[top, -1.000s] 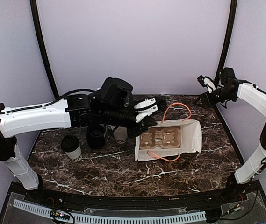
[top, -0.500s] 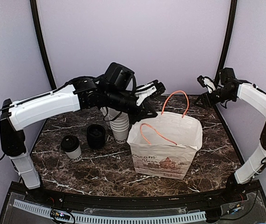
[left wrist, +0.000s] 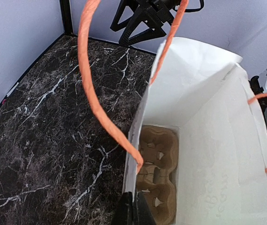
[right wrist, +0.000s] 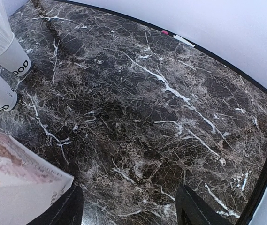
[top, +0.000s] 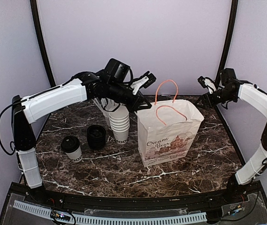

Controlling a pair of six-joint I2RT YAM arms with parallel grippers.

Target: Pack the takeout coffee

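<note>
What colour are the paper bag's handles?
Orange; the handles show best in the left wrist view, above the white paper bag.

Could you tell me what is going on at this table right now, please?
The left gripper is shut on the rim of the white paper bag, holding it upright on the table. A cardboard cup carrier lies at the bag's bottom. The takeout coffee stands unpacked towards the left side. The right gripper hovers open and empty over the back right.
</note>
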